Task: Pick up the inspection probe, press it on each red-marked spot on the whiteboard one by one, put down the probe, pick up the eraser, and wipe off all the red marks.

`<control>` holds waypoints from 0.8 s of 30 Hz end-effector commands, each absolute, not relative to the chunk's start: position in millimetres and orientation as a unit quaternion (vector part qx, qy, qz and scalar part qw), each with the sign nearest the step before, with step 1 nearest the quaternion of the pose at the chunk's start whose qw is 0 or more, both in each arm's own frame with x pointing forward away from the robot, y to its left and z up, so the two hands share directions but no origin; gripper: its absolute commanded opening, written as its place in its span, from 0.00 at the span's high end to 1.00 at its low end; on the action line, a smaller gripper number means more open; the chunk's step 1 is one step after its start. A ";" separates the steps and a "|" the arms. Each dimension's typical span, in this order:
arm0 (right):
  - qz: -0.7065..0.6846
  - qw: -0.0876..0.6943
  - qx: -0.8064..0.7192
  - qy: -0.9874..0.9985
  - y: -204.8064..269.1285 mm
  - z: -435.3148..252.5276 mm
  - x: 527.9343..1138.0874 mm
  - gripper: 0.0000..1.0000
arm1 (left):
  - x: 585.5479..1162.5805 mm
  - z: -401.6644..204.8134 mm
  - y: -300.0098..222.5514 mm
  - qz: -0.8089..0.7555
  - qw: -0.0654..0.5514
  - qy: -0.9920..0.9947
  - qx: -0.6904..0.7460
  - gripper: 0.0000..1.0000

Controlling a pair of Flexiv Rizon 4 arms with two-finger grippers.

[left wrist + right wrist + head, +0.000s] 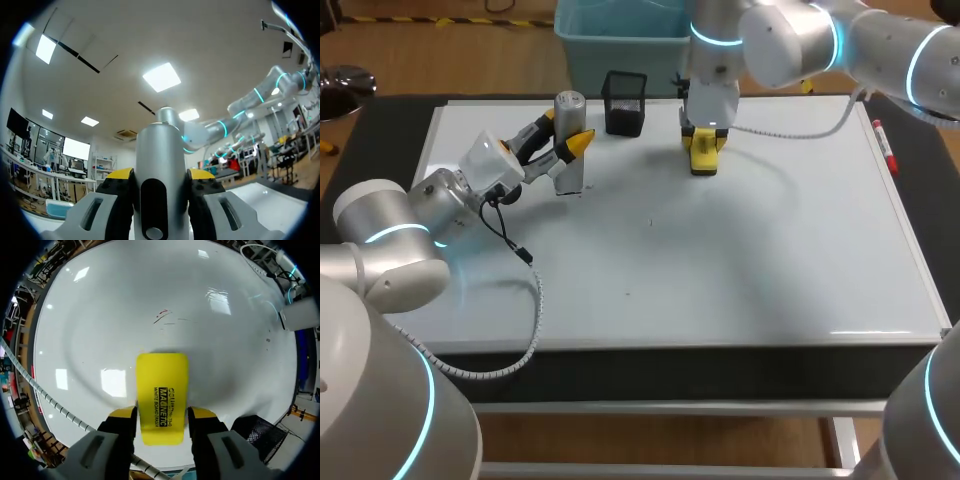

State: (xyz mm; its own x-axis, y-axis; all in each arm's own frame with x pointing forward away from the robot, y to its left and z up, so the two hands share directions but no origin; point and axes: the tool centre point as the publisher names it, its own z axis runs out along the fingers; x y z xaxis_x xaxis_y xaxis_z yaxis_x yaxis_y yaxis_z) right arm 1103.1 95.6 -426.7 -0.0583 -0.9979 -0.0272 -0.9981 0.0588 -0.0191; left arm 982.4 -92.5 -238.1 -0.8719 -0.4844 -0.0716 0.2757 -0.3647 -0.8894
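Grip of my right gripper (162, 416): opening around the long sides of the eraser (162, 385), a flat yellow block, likely light and stiff, at the far middle of the whiteboard (90, 315), with a faint red mark (161, 316) just ahead. My left gripper (162, 181), far left, is clamped on the probe (159, 150), a smooth silver cylinder, probably slippery.

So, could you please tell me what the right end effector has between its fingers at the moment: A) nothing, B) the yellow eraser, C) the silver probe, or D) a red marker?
B: the right end effector is opening around the yellow eraser, its fingers on both sides, while the silver probe sits in the left end effector.
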 end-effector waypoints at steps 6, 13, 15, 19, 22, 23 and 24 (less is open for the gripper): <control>0.036 0.042 -0.627 0.777 74.6 -397.2 1112.9 0.00 | 982.3 -237.0 -92.5 -0.820 0.232 0.514 -0.102 1.00; 0.160 0.053 -0.499 0.850 46.0 -375.3 1131.8 0.00 | 982.3 -237.0 -92.5 -0.820 0.232 0.514 -0.102 1.00; 0.212 0.062 -0.458 0.861 35.3 -369.0 1137.4 0.00 | 982.3 -237.0 -92.5 -0.820 0.232 0.514 -0.102 1.00; 0.252 0.063 -0.377 0.889 16.5 -360.5 1146.9 0.00 | 982.3 -237.0 -92.5 -0.820 0.232 0.514 -0.102 1.00; 0.265 0.062 -0.331 0.904 7.3 -353.6 1152.3 0.00 | 982.3 -237.0 -92.5 -0.820 0.232 0.514 -0.102 1.00; 0.277 0.059 -0.308 0.908 3.0 -350.5 1155.1 0.00 | 982.3 -237.0 -92.5 -0.820 0.232 0.514 -0.102 1.00; 0.287 0.063 -0.304 0.906 -0.3 -347.8 1156.0 0.00 | 982.3 -237.0 -92.5 -0.820 0.232 0.514 -0.102 1.00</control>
